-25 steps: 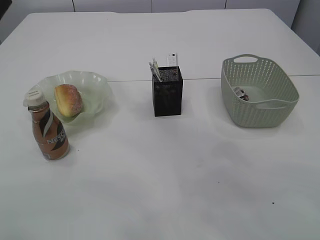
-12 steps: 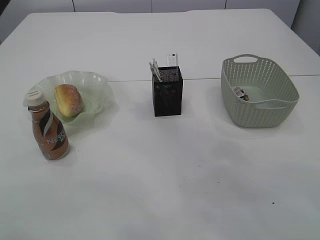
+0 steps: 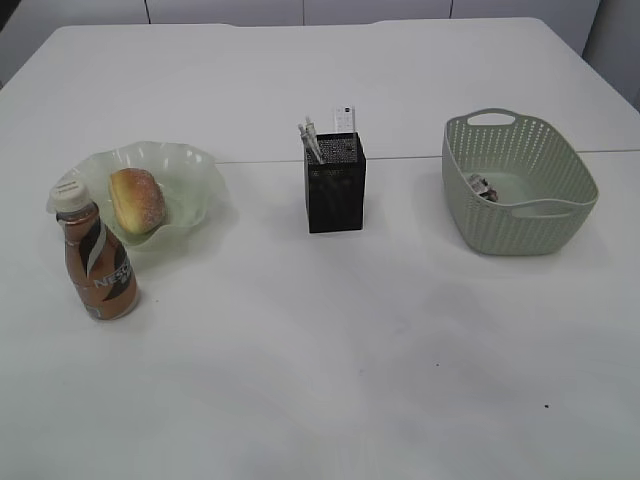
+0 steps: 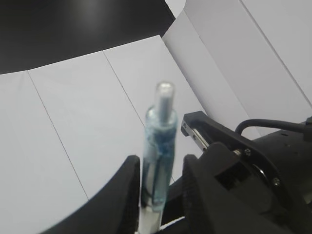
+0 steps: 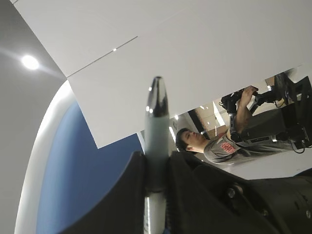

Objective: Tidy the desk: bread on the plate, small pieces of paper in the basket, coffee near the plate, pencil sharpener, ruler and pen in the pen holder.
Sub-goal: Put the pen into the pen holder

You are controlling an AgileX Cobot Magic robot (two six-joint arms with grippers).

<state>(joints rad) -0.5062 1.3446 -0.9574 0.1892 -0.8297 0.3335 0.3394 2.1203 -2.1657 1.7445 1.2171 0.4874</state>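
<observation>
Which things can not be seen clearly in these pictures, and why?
- Both arms: outside the exterior view.
- Contents of the pen holder: only tips show above the mesh; a ruler or sharpener cannot be told.
- Object in the basket: too small to identify.
- Left gripper: jaws flank a blurred pen; contact unclear.
- Right gripper: pen cut off below.

Golden-brown bread [image 3: 137,200] – pale green plate [image 3: 195,165]. Black mesh pen holder [image 3: 336,190]. Grey-green basket [image 3: 520,225]. Brown coffee [image 3: 97,265] with white swirls.

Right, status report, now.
Right gripper shut on silver-tipped pen. Left gripper around blue pen, grip unclear. Bread on plate, coffee beside it. No obstruction seen.
</observation>
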